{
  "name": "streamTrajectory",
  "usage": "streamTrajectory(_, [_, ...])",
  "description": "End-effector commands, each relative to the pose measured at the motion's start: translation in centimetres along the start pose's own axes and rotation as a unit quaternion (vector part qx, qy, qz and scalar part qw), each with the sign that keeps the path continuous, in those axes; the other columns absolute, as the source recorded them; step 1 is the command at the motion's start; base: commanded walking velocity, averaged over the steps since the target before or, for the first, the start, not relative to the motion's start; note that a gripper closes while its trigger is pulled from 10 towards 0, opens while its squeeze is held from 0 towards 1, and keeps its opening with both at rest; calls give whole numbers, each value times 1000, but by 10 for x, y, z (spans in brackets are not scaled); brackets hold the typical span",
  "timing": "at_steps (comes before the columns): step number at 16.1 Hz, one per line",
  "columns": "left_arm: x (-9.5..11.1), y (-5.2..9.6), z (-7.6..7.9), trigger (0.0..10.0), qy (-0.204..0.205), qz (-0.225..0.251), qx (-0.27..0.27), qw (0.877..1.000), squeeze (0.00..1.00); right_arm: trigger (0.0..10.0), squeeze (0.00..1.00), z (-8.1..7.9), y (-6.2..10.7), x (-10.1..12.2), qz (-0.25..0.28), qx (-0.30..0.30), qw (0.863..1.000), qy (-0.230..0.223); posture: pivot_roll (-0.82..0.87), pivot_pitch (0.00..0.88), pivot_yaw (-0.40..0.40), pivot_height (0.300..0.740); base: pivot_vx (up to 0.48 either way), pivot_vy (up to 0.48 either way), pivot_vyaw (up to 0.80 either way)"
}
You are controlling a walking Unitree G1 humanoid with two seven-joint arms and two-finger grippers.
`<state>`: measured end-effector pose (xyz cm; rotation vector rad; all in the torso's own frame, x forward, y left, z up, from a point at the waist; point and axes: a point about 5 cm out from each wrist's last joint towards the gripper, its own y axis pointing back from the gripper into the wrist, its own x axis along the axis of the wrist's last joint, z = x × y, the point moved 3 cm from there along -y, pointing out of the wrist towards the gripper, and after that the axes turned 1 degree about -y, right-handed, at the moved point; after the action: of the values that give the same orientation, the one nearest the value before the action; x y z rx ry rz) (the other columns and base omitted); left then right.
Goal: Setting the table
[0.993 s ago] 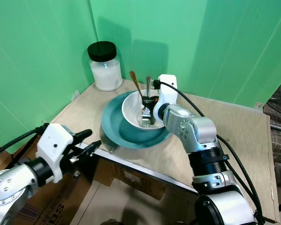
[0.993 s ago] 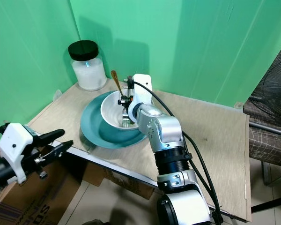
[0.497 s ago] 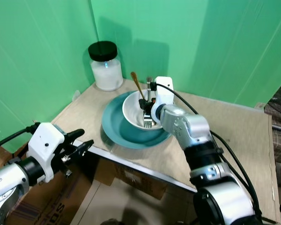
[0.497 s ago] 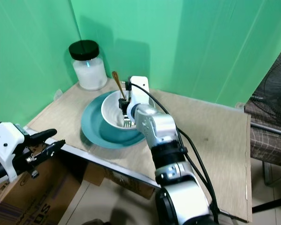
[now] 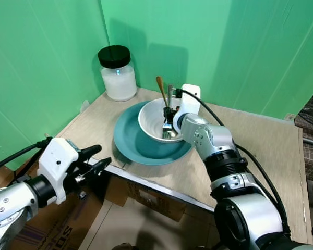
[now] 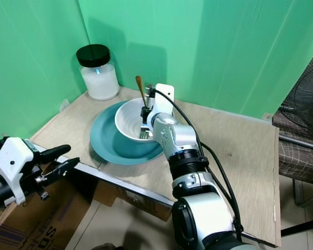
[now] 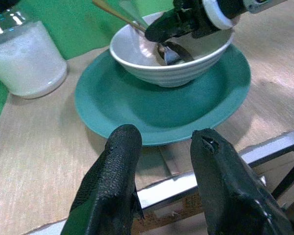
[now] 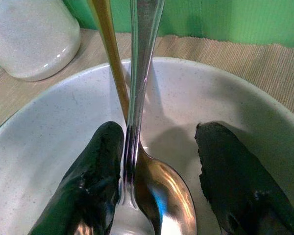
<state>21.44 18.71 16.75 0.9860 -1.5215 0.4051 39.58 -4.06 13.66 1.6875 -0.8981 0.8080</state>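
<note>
Right pincer [image 8: 157, 186] spread open inside the bowl [image 5: 152, 119]; fork [image 8: 159, 196] lies against 1 finger [image 8: 95, 181].

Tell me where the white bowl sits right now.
The white bowl sits on the teal plate, right of the jar, with the right end effector inside it.
</note>
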Motion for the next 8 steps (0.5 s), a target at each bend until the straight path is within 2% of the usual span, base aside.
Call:
streamTrajectory(1, [5, -1, 5, 10000, -4, 4, -16, 1000, 0, 10000, 0, -32, 1, -1, -6, 35, 999, -12, 19, 75, 85, 740, 0, 0, 0])
streamTrajectory(4, [6, -2, 6, 10000, -4, 5, -20, 1000, 0, 10000, 0, -36, 0, -7, -22, 46, 998, -27, 18, 72, 90, 740, 0, 0, 0])
streamTrajectory(5, [7, -3, 6, 10000, -5, 5, -20, 1000, 0, 6392, 0, -37, -1, -9, -24, 46, 998, -28, 20, 69, 88, 740, 0, 0, 0])
streamTrajectory(6, [7, -3, 6, 10000, -5, 5, -20, 1000, 0, 3647, 0, -37, -1, -10, -24, 47, 998, -28, 21, 68, 88, 740, 0, 0, 0])
streamTrajectory(7, [7, -3, 6, 10000, -5, 5, -20, 1000, 0, 3647, 0, -38, -1, -10, -25, 47, 998, -28, 21, 68, 88, 740, 0, 0, 0])
streamTrajectory(8, [7, -2, 6, 10000, -6, 5, -20, 1000, 0, 2863, 0, -38, -1, -10, -25, 48, 998, -28, 20, 65, 87, 740, 0, 0, 0])
